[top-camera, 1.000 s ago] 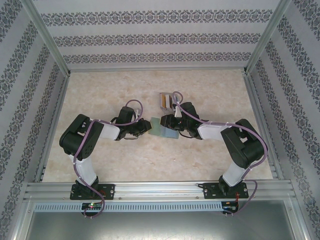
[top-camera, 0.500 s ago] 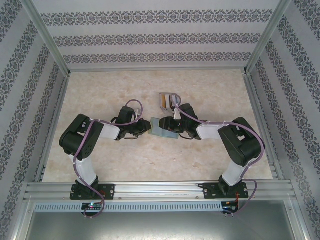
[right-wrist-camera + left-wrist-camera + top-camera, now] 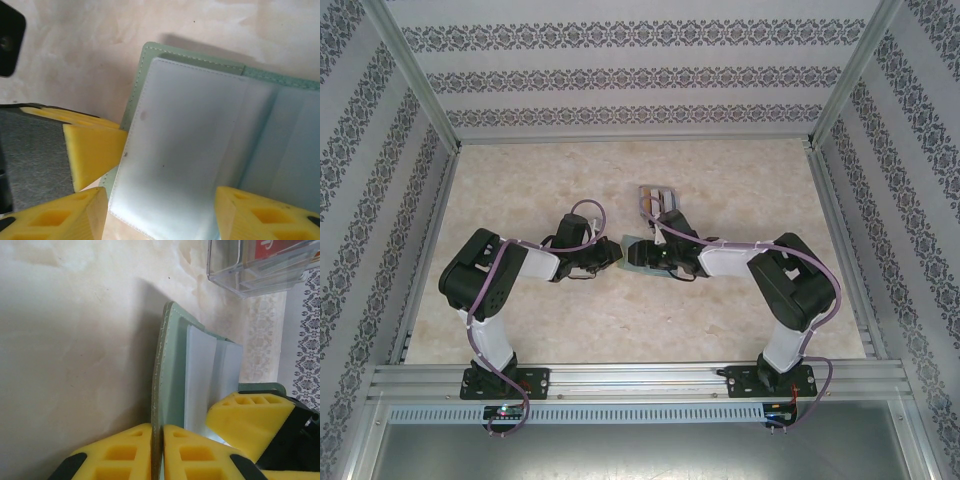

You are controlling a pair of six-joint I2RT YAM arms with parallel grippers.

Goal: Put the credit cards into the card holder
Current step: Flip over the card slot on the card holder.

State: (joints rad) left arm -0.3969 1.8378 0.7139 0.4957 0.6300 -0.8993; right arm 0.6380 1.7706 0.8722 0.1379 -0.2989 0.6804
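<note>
The grey-green card holder [image 3: 170, 365] lies open on the table, its clear inner sleeves [image 3: 195, 145] facing up. My left gripper [image 3: 157, 435] is shut on the edge of its green cover. In the top view this gripper [image 3: 616, 254] is at the holder's [image 3: 634, 250] left side. My right gripper [image 3: 165, 215] is open above the clear sleeve, one finger on each side and nothing pinched. From above it [image 3: 662, 262] covers most of the holder. The credit cards [image 3: 651, 199] stand in a clear slotted stand [image 3: 250, 270] just beyond the holder; a red card [image 3: 282, 247] shows inside it.
The clear stand [image 3: 656, 197] sits close behind the right wrist. Patterned walls and metal rails [image 3: 430, 215] enclose the marble tabletop [image 3: 530, 185]. The two grippers are nearly touching: a yellow left finger [image 3: 95, 147] shows in the right wrist view.
My right gripper has opened wider and moved down over the card holder. The left gripper has kept its pinch on the cover and hardly moved.
</note>
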